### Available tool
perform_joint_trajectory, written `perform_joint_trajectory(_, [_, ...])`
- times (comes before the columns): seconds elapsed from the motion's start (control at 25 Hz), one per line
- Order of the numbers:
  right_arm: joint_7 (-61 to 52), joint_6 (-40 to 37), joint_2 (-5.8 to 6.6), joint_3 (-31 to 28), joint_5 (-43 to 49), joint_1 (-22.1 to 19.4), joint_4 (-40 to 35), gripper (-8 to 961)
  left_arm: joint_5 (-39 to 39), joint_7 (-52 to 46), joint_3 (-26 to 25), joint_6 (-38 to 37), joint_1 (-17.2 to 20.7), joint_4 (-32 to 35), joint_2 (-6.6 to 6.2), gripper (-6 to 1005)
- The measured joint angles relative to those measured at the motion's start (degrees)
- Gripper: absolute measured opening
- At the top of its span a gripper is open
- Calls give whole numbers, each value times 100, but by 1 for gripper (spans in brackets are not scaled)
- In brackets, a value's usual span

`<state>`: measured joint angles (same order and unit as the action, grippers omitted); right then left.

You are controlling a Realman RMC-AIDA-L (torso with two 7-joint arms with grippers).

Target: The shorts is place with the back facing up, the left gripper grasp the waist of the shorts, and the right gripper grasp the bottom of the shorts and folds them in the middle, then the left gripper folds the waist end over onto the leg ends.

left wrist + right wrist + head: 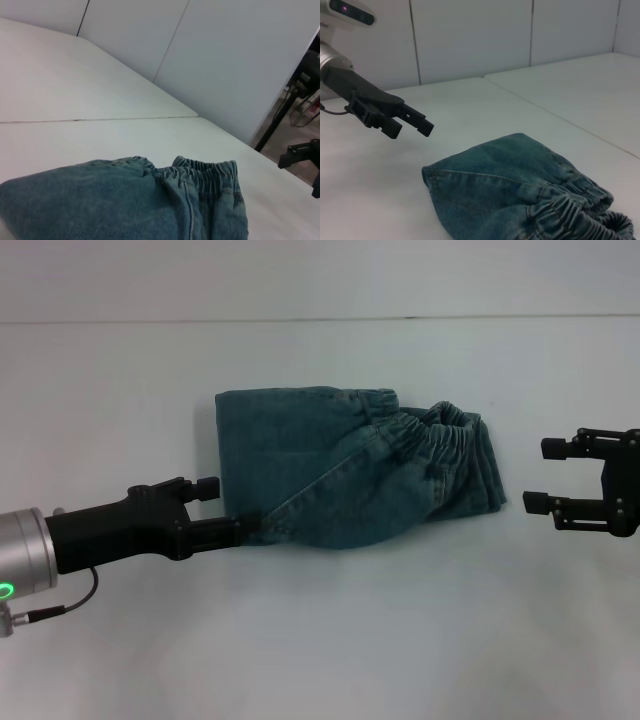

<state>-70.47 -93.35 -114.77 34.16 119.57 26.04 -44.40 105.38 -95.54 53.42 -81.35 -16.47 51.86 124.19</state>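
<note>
The shorts (350, 470) lie in a folded bundle on the white table (320, 640), between the two grippers. The waist (445, 440), the bunchy stretchy band, sits on top at the end closest to the right gripper (540, 476). That looks like the last fold is made, with the waist end laid over the leg ends, which are hidden under the cloth.

The left gripper (225, 507) is right at the edge of the bundle on its own side. Its fingers are spread apart, one above the cloth edge and one above the low corner. It does not seem to be pinching anything, so it has probably let go. In the right wrist view it shows with fingers apart, clear of the cloth.

The right gripper waits a little way off from the waist end. Its fingers are wide apart and hold nothing. It stays out of the way so it will not bump the fold.
</note>
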Motion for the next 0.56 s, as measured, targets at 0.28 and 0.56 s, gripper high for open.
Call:
perform_joint_trajectory(0.28, [43,2,-3,-3,5,7,-1,768,1,0,17,-5,3,-1,0,903])
perform_joint_trajectory(0.56, [61,1,-2,-6,5,6,-6,768,1,0,21,-5,3,-14,0,903])
